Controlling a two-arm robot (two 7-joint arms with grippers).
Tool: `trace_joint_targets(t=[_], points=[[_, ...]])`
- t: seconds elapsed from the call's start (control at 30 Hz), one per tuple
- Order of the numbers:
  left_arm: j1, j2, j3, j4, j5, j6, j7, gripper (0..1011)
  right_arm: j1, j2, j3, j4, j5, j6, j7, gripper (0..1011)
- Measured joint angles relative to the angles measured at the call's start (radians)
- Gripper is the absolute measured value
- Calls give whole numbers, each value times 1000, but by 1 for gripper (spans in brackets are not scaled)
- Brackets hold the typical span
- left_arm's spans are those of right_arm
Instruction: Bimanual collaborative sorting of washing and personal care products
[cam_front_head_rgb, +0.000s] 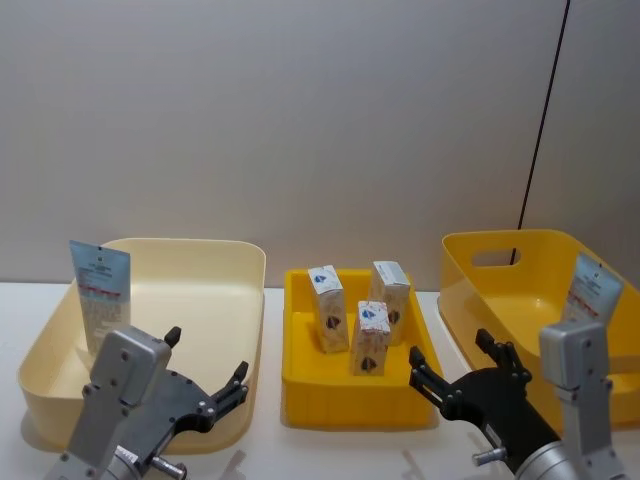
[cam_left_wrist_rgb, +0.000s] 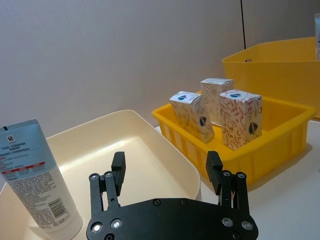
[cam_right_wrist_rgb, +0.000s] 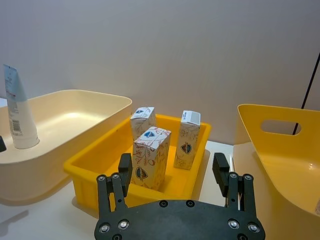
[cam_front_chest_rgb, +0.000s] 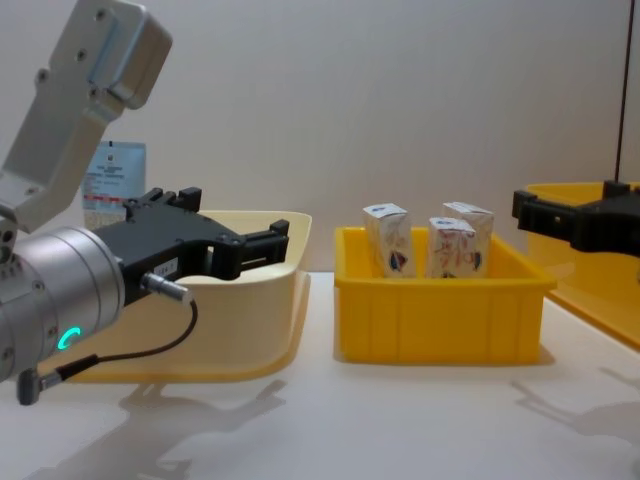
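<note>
Three small white cartons (cam_front_head_rgb: 373, 337) (cam_right_wrist_rgb: 151, 157) (cam_left_wrist_rgb: 240, 119) (cam_front_chest_rgb: 450, 247) stand upright in the yellow tray (cam_front_head_rgb: 350, 410) at the centre. One white and pale-blue tube (cam_front_head_rgb: 100, 290) (cam_left_wrist_rgb: 37, 177) (cam_front_chest_rgb: 112, 185) stands at the left end of the cream bin (cam_front_head_rgb: 200, 250). Another tube (cam_front_head_rgb: 595, 290) leans in the large yellow bin (cam_front_head_rgb: 480, 250) on the right. My left gripper (cam_front_head_rgb: 207, 357) (cam_left_wrist_rgb: 166, 162) (cam_front_chest_rgb: 235, 215) hovers open over the cream bin's near right corner. In front of the gap between tray and yellow bin, my right gripper (cam_front_head_rgb: 449, 348) (cam_right_wrist_rgb: 172, 162) is open and holds nothing.
The three containers stand in a row on a white table (cam_front_chest_rgb: 400, 420), cream bin left, tray centre, yellow bin right. A grey wall rises close behind them. Bare table lies in front of the containers.
</note>
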Motion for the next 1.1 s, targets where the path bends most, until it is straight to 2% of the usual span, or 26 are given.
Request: trace_joint_targets(t=[0.57,1.1], points=[[0,0,0,0,0,-1,0,1003,77,-38,-21,70,-22,60,6,1001],[0,0,0,0,0,-1,0,1003,187,-106,-40,190,-48,97,-4,1001]])
